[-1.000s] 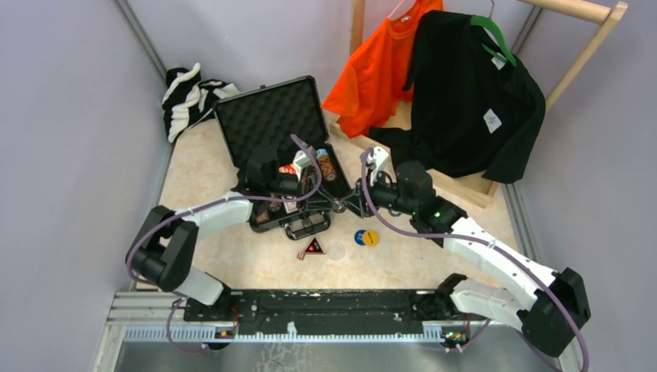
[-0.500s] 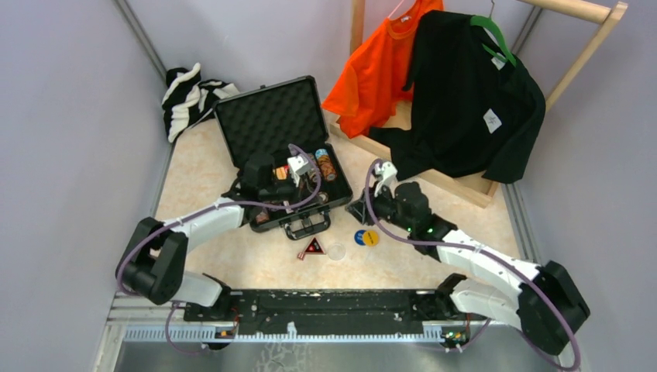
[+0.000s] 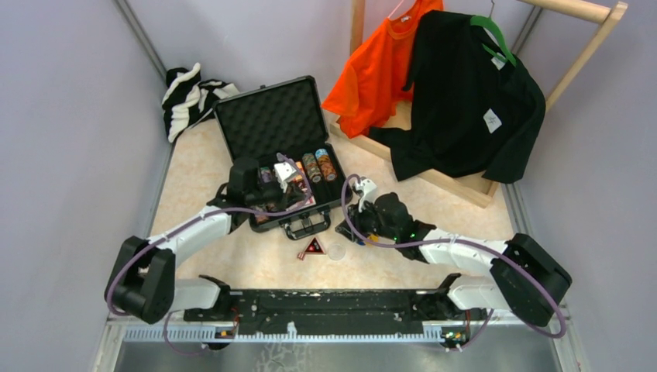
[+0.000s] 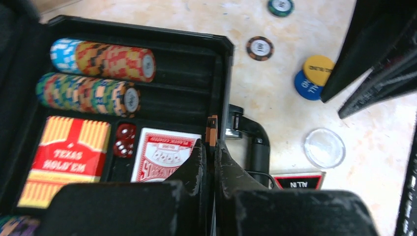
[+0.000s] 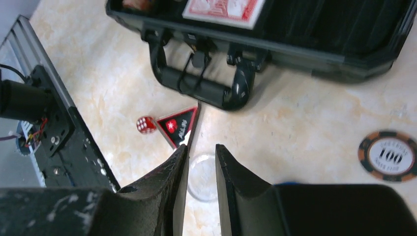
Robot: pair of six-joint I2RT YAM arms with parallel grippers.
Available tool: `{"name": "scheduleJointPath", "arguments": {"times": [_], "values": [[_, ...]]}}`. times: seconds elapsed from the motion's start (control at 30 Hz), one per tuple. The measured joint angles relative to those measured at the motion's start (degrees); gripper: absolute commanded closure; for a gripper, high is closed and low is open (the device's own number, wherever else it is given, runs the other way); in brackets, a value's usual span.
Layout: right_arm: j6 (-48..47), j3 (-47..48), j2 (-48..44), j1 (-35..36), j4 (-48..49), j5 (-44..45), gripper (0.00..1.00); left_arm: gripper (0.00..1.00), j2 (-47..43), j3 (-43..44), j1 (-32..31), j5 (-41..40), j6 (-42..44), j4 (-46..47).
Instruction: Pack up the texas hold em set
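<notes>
Since 1 second ago, the right arm has moved down toward the table (image 3: 201,178). The left arm has drawn back to the left, uncovering more of the chip rows.

1. Briefcase: lies open on the table, foam-lined lid raised at the far side, handle (image 5: 201,88) facing the arm bases.
2. Left gripper (image 4: 212,142): positioned over the near wall of the case beside the handle. Fingers are clenched, and a thin orange-and-black chip edge (image 4: 212,130) stands between the tips.
3. Right gripper (image 5: 200,152): low over the table in front of the handle. Jaws stand a narrow gap apart with nothing between them.
4. Case contents: 2 chip rows (image 4: 98,54) lie in the far slots. Nearer are a Texas Hold'em box (image 4: 66,152), red dice (image 4: 125,140) and the red card deck (image 4: 164,157).
5. Items on the table, outside the case:
 - clear disc (image 5: 199,184), directly under the right fingertips; contact cannot be determined
 - black-red triangle (image 5: 178,127), just beside the clear disc, with 1 red die (image 5: 144,124) next to it
 - yellow disc (image 4: 318,70), overlapping the blue disc (image 4: 306,86)
 - 1 orange-black loose chip (image 5: 391,155), marked 100
 - 1 green chip (image 4: 281,5), further off
</notes>
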Motion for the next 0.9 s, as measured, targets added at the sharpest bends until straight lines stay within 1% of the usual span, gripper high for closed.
{"name": "scheduleJointPath", "arguments": {"times": [0.1,0.2,0.27,0.33,0.4,0.57,0.73,0.9], "values": [[-2.47,2.25,0.04,0.00,-0.04,-0.07,0.74,1.00,2.62,1.07,0.48,5.64,1.31,-0.59],[-6.78,7.21,0.28,0.00,-0.15,-1.27,0.72,1.00,5.33,2.49,0.48,11.32,1.84,-1.07],[-9.57,11.10,0.90,-0.04,-0.55,-1.70,0.68,1.00,5.99,2.67,0.48,14.10,1.05,-0.66],[-12.15,15.13,1.49,-1.16,-0.98,-2.58,0.62,1.00,5.99,2.64,0.48,14.40,0.44,0.02],[-13.86,17.90,1.79,-3.10,-0.98,-4.09,0.59,1.00,5.97,2.36,0.48,14.82,-0.90,2.51],[-17.16,21.66,3.23,-9.11,-2.29,-8.13,0.60,1.00,5.97,1.60,0.48,16.92,-4.48,8.94],[-19.91,22.84,4.13,-9.49,-5.77,-12.63,0.62,1.00,5.66,1.60,0.48,19.61,-6.75,12.41],[-20.98,24.09,4.55,-9.49,-7.04,-18.18,0.62,1.00,3.19,1.05,0.48,20.74,-7.85,14.95]]}}
